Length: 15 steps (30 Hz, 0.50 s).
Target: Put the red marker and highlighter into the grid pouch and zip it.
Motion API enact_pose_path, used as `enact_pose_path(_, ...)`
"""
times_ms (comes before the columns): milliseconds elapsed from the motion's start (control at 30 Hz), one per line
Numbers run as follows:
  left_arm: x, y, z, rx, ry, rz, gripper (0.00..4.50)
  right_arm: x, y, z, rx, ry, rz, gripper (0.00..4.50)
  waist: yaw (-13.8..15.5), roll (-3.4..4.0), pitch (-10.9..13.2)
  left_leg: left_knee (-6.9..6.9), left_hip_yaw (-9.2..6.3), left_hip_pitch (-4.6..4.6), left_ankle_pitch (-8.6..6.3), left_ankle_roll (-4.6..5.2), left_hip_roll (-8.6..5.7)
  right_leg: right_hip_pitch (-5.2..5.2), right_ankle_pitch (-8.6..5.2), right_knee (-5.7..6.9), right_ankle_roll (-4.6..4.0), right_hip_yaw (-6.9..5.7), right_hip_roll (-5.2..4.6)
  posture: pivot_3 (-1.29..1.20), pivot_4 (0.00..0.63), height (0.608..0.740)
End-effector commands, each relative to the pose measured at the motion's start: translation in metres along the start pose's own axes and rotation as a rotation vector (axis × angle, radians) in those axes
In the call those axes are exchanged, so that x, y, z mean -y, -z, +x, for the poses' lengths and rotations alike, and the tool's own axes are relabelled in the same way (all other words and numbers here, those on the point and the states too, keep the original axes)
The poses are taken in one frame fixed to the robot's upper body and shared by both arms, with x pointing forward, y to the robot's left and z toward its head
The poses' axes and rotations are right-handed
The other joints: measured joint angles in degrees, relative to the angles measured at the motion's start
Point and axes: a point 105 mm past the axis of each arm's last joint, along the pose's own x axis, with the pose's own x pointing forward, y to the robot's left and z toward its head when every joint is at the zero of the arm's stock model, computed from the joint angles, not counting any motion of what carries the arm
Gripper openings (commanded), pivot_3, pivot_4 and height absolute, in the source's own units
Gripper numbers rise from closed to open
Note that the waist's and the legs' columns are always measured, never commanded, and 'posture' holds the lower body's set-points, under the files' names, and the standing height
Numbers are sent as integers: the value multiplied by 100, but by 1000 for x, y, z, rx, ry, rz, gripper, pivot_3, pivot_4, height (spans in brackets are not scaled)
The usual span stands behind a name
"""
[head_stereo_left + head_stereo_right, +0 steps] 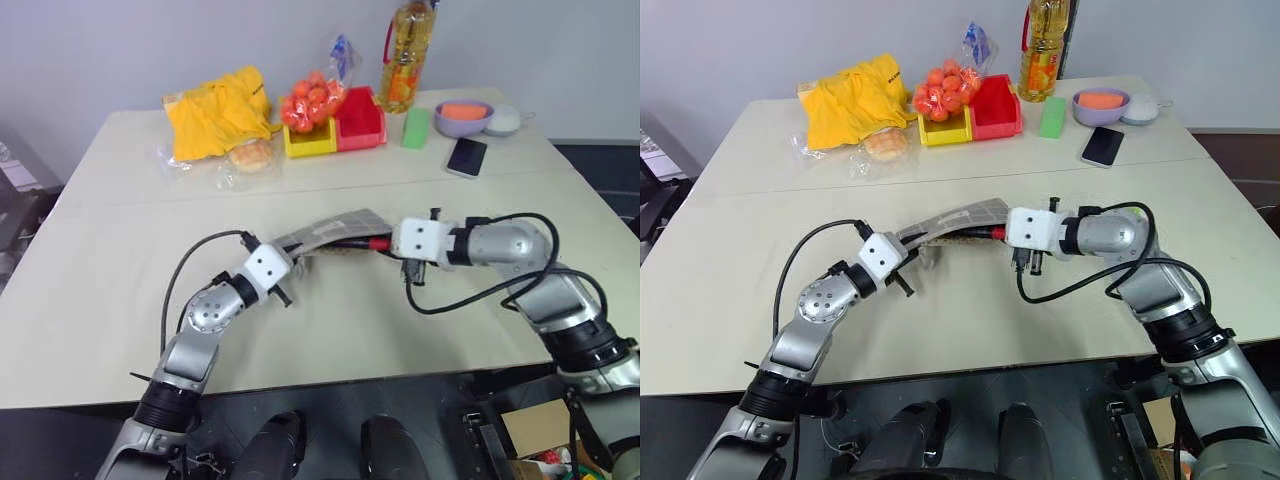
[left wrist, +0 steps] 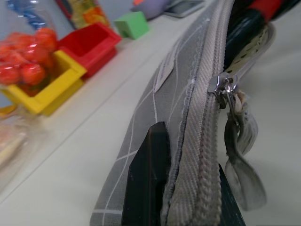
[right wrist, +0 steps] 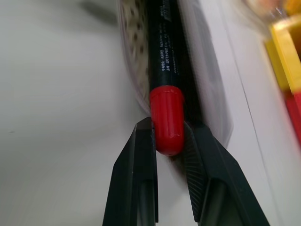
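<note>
The grid pouch, grey with white lines, hangs lifted a little above the table's middle, its mouth unzipped. My left gripper is shut on the pouch's left end, pinching the fabric beside the zipper. The zipper pull with its cord sits near that end. The red marker lies lengthways in the open mouth, its black barrel inside. My right gripper is shut on the marker's red cap at the pouch's right end. The highlighter is out of view.
Along the table's far side stand a yellow cloth, a bagged bun, a yellow bin with orange balls, a red bin, an oil bottle, a mint-green block, a purple bowl and a phone.
</note>
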Motion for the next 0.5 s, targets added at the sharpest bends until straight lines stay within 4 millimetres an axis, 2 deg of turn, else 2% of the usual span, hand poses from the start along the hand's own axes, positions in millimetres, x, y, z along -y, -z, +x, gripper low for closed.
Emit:
enact_pose_path(33, -1, -18, 1, 77, 9, 23, 0, 5, -16, -1, 33, -5, -50, 1685, 16, 0, 0, 1, 0, 0, 0, 0, 0, 1, 0, 0, 0, 0, 0, 0, 150, 740)
enact_pose_path(100, -2, -15, 0, 57, 2, 27, 0, 9, -17, -3, 42, 27, -26, 2625, 19, -1, 0, 2, -1, 0, 0, 0, -1, 3, 0, -1, 0, 0, 0, 0, 150, 740)
enact_pose_path(200, -4, -6, -1, 17, -18, 23, 0, 13, -17, -14, 86, 90, 64, 4266, 23, -1, 0, 1, -2, 0, 0, 0, -1, 2, 0, -1, 0, 0, 0, 0, 150, 740)
enact_pose_path(233, -4, -3, -1, 4, -25, 21, 0, 13, -17, -20, 106, 102, 118, 4440, 29, -1, 0, 0, -3, 0, 0, 0, -1, 2, 0, -1, 0, 0, 0, 0, 150, 740)
enact_pose_path(300, -5, 1, -1, -15, -47, 8, 0, 17, -14, -40, 177, 155, 303, 4440, 38, -1, 0, 0, -3, -1, -1, 1, -1, 3, 0, -4, 0, 0, 0, 0, 150, 740)
enact_pose_path(367, -7, 4, 1, -23, -74, -12, 0, 21, -2, -58, 198, 225, 435, 4440, 55, -1, 0, 2, -3, 0, -2, 3, -1, 7, 0, -8, 0, 1, 0, 0, 150, 740)
enact_pose_path(467, -8, 6, 6, -36, -98, -26, 0, 29, 36, -84, 165, 383, 679, 4440, 131, -1, 0, 4, -2, 0, -2, 3, -1, 9, 1, -9, -1, 0, 0, 0, 150, 740)
enact_pose_path(500, -7, 8, 9, -44, -102, -23, 0, 31, 57, -96, 125, 467, 783, 4440, 140, -1, 0, 5, -2, 2, -2, 3, -1, 11, 2, -9, -1, 0, 0, 0, 150, 740)
